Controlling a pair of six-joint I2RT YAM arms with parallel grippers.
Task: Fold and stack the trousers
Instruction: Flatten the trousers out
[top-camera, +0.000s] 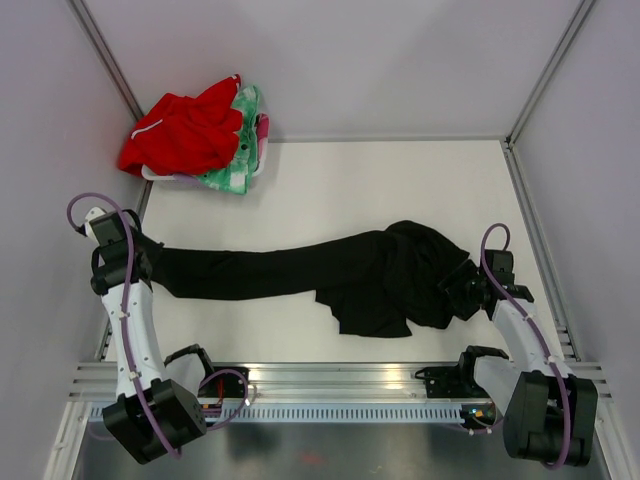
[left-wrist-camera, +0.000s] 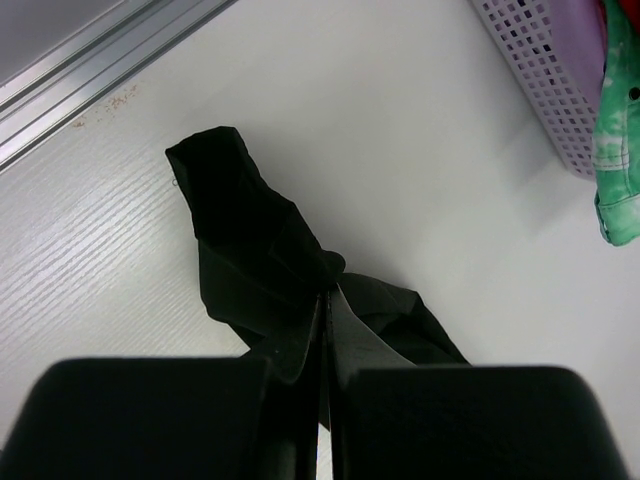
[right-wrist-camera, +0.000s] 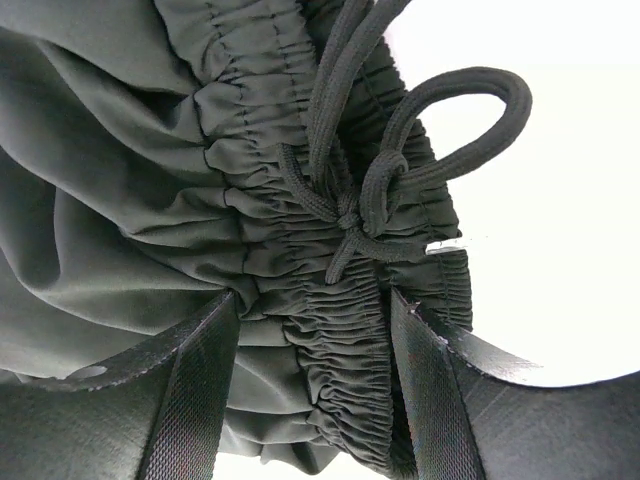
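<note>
The black trousers (top-camera: 300, 270) lie stretched left to right across the white table, one leg running left and the waist bunched at the right. My left gripper (top-camera: 150, 262) is shut on the leg's end; in the left wrist view its jaws (left-wrist-camera: 328, 290) pinch the black cloth (left-wrist-camera: 240, 230), which hangs crumpled beyond them. My right gripper (top-camera: 462, 285) is at the waist. In the right wrist view it (right-wrist-camera: 312, 300) is closing on the gathered elastic waistband (right-wrist-camera: 330, 360), just below the knotted drawstring (right-wrist-camera: 400, 160).
A white perforated basket (top-camera: 165, 175) stands at the back left, holding a red garment (top-camera: 185, 130) and a green-and-pink cloth (top-camera: 240, 150); the basket also shows in the left wrist view (left-wrist-camera: 540, 80). An aluminium rail (top-camera: 330, 375) runs along the near edge. Walls enclose the table.
</note>
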